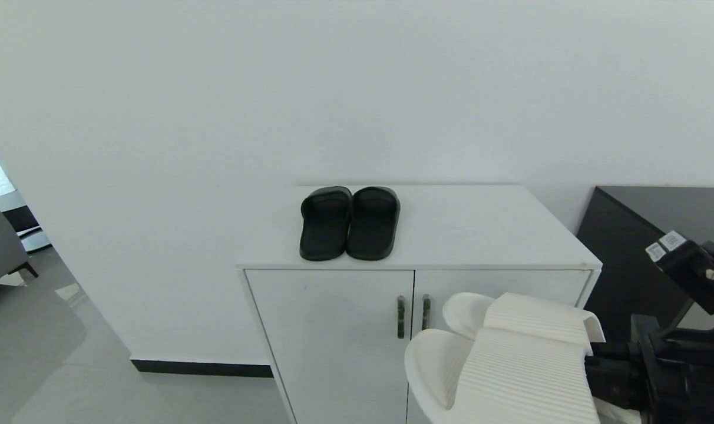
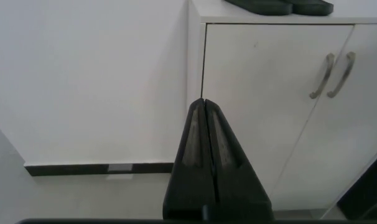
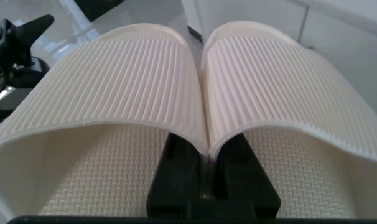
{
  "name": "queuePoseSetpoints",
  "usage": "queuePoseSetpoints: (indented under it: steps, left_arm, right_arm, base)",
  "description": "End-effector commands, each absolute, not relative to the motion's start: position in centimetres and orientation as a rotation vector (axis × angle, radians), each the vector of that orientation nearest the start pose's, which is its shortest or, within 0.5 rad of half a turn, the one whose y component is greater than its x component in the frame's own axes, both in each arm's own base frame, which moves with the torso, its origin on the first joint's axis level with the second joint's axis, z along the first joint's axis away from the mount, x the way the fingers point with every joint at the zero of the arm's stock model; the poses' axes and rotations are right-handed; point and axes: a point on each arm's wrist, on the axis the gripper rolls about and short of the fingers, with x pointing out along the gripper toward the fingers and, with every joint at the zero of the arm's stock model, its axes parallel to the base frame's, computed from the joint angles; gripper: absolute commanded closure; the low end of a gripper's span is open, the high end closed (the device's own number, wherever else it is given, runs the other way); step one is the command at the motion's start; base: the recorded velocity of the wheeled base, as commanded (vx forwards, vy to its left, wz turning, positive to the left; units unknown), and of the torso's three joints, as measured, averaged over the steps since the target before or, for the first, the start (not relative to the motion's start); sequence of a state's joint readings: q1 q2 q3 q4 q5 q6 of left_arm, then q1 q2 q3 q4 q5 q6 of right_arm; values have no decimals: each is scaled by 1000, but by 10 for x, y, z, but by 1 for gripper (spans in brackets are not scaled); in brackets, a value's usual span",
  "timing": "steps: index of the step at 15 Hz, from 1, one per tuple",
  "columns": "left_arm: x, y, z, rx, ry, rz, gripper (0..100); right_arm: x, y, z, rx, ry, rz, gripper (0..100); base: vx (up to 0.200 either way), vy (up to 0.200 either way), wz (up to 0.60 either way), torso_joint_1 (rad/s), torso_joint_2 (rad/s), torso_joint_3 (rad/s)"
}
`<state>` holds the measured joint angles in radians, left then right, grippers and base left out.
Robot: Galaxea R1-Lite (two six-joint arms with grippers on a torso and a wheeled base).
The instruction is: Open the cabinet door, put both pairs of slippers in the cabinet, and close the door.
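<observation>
Barely started: cabinet (image 1: 333,335) shut, black slippers (image 1: 349,222) on top; right end effector (image 3: 207,152) pinches white slippers (image 1: 510,365), left end effector (image 2: 204,124) pressed together.

We see our right hand (image 3: 207,163) with its two black fingers (image 3: 179,167) pressed together on the pair of white slippers (image 3: 114,81), pinching the inner edges of the two ribbed straps where they meet. One slipper lies on each side of the hand, the two touching along the middle, straps arching above the fingers and dimpled insoles beside them. Beyond the toes we see the white cabinet (image 3: 344,28) and the glossy grey floor (image 3: 148,15).
</observation>
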<state>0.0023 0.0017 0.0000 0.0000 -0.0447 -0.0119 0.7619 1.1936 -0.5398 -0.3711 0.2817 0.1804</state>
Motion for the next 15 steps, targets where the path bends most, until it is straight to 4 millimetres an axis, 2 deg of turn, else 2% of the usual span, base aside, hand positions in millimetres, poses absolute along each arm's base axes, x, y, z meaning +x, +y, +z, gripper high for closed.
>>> queuePoseSetpoints:
  steps: [1, 5, 10, 12, 14, 15]
  left_arm:
    - [-23, -1, 76, -12, 0, -41, 100]
    - [-23, -1, 76, -5, 2, -46, 100]
    - [-23, -1, 76, 0, 2, -46, 100]
    - [-23, -1, 76, 0, 2, -46, 100]
    - [-23, -1, 76, 0, 2, -46, 100]
    - [-23, -1, 76, 0, 2, -46, 100]
  right_arm:
    - [117, 122, 201, 91, 387, 1023, 100]
    - [113, 117, 193, 100, 397, 1086, 100]
    - [113, 118, 173, 35, 361, 1119, 100]
    - [113, 118, 173, 33, 357, 1123, 100]
    - [113, 117, 173, 35, 357, 1127, 100]
    - [112, 117, 173, 35, 357, 1127, 100]
  base:
    - [0, 0, 0, 0, 0, 0]
    - [0, 0, 0, 0, 0, 0]
    - [0, -200, 0, 9, 0, 0]
    - [0, -200, 0, 5, -2, 5]
    - [0, -200, -600, 5, 5, 0]
    - [0, -200, 0, 7, -2, -7]
